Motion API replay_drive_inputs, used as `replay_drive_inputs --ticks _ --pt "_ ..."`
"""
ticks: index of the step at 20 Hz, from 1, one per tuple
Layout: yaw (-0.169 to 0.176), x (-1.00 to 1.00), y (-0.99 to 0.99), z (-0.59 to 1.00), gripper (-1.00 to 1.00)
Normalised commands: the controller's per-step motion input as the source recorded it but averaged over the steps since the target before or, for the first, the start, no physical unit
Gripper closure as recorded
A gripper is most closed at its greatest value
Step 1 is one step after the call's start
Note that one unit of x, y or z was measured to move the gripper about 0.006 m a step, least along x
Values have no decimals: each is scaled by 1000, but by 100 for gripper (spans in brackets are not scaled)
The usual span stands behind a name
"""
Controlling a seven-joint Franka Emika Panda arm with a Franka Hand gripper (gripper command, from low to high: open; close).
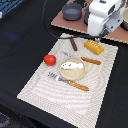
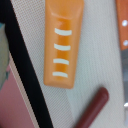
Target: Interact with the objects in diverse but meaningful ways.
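A yellow-orange ridged bread block (image 1: pixel 94 47) lies at the far right corner of the striped placemat (image 1: pixel 45 87). My gripper (image 1: pixel 100 35) hangs just above it; its fingers are too blurred to read. In the wrist view the bread block (image 2: pixel 62 42) fills the middle, with the reddish-brown sausage stick (image 2: pixel 92 110) and an orange knife handle (image 2: pixel 122 20) beside it, and no fingers show. The sausage stick (image 1: pixel 73 44) lies to the exterior view's left of the bread. The knife (image 1: pixel 91 61), red tomato (image 1: pixel 49 59), tan plate (image 1: pixel 80 73) bearing a white fish piece (image 1: pixel 71 65), and fork (image 1: pixel 69 81) lie nearer.
A brown board (image 1: pixel 60 21) behind the placemat holds a dark grey bowl (image 1: pixel 72 11). A black cable (image 1: pixel 50 25) curves across the black table toward the arm. Black table surface surrounds the placemat.
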Motion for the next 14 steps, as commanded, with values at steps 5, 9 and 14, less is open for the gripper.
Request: replay_drive_inputs --ticks 5,9,14 --pt "180 -222 -347 5 -100" --pt "173 -298 -344 0 -100" --pt "106 -458 -469 -10 -100"
